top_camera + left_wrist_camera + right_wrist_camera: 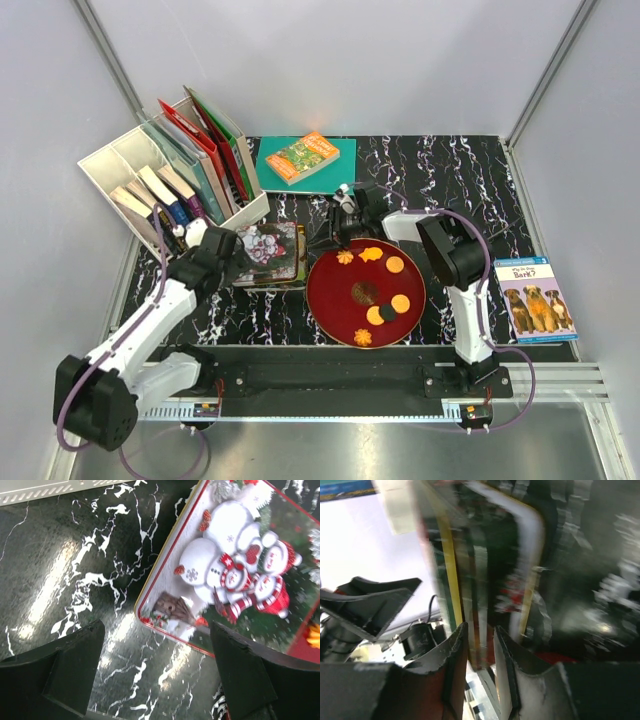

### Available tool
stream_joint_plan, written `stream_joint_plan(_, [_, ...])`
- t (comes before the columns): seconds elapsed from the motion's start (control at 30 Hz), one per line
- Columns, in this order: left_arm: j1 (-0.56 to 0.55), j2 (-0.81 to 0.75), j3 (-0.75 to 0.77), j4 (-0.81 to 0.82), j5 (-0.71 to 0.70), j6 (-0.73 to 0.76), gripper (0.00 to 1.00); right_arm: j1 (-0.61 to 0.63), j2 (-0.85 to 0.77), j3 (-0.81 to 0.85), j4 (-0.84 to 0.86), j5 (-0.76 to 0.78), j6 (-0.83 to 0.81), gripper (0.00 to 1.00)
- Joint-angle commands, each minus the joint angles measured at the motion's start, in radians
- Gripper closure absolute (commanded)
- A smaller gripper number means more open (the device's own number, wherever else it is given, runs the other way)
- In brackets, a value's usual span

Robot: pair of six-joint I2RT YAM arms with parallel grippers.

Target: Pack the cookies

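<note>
The cookies [395, 265], small round orange, yellow and dark brown discs plus orange flower shapes, are lying on the big round red plate [322, 290], so I am judging the packing as not yet begun. The rectangular snowman-printed tin [235, 570] beside it is showing only its lid, hiding any contents. My left jaws are hanging open over its corner, while my right jaws are sitting nearly together in a blur, and I cannot tell whether they are gripping anything.

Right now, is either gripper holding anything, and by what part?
Left gripper is open and empty. Right gripper looks part open and empty, near the rim of the tin; that view is blurred, so not certain.
</note>
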Motion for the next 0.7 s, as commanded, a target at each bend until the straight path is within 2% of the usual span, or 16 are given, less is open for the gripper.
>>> stream_joint_plan(0.0, [-0.001,0.040,0.030,0.116,-0.063,0.010,0.11,-0.020,-0.055,-0.031,-0.054,0.046,-0.041,0.65])
stream_joint_plan(0.23, [0.008,0.105,0.044,0.159,-0.077,0.040,0.12,-0.040,-0.163,-0.060,-0.087,0.106,-0.059,0.66])
stream_joint_plan(0.67, [0.066,0.195,0.018,0.288,-0.042,0.092,0.13,-0.043,-0.165,-0.031,-0.158,0.132,-0.108,0.71])
